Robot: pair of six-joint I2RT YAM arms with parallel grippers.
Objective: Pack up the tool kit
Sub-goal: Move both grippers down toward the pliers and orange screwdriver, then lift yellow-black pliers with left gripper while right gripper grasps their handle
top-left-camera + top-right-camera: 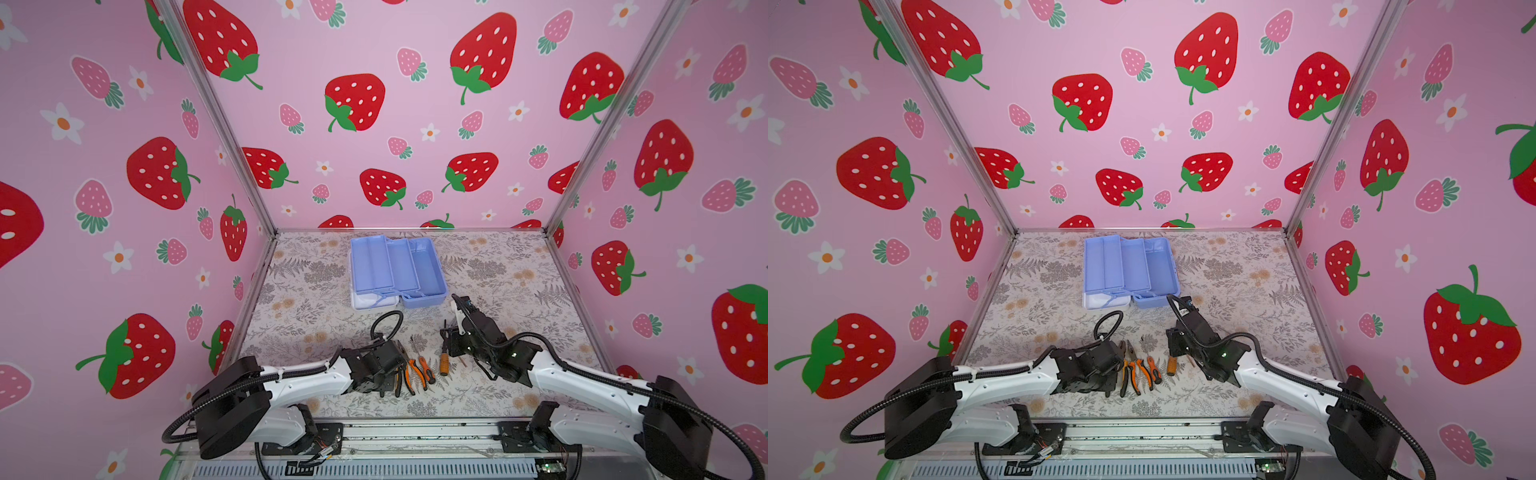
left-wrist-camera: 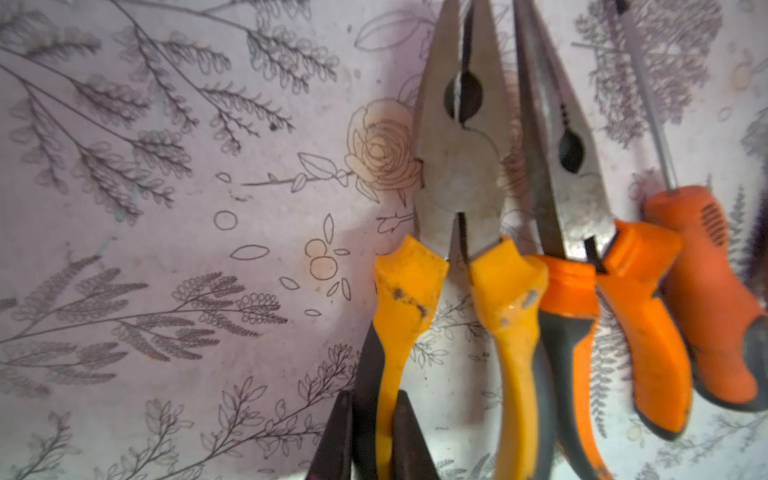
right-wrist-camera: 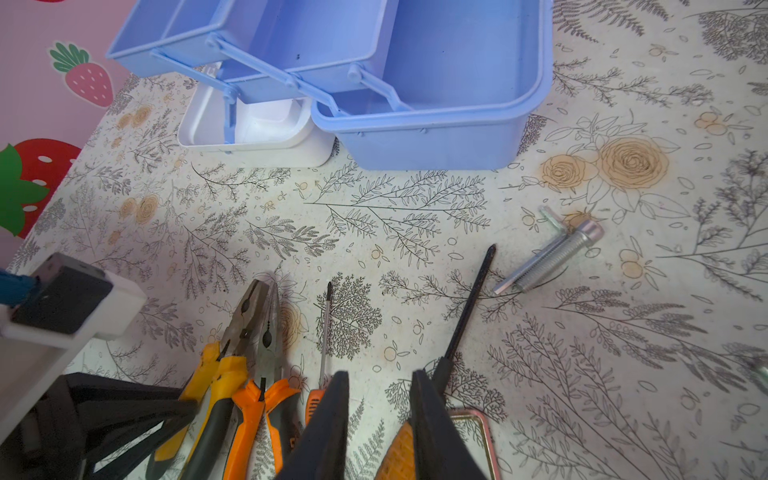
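Jaws of the left gripper (image 2: 372, 399) are clamped on one yellow handle of the combination pliers (image 2: 457, 166), which lie on the floral worktop (image 1: 316, 291). Those of the right gripper (image 3: 380, 374) stand apart in the air above the large screwdriver with the ribbed orange handle.

The tool box (image 1: 428, 270) sits open at the middle of the worktop's far edge. Its periwinkle base is empty, and its fold-out trays (image 1: 370, 266) are swung out over the white lid (image 1: 361, 302), which lies open side up against the base.

The tools are lined up near the middle of the front edge, tips toward the far edge. The orange-handled long-nose pliers (image 2: 569, 187) press against the combination pliers, and a small screwdriver (image 2: 706, 291) lies just beside them. The large screwdriver lies apart on the right.

Near its black tip, but clear of it, a hex key (image 3: 550, 218) rests against a silver bolt (image 3: 557, 253).

Strawberry-print walls (image 1: 374, 104) close in the far edge and both sides.
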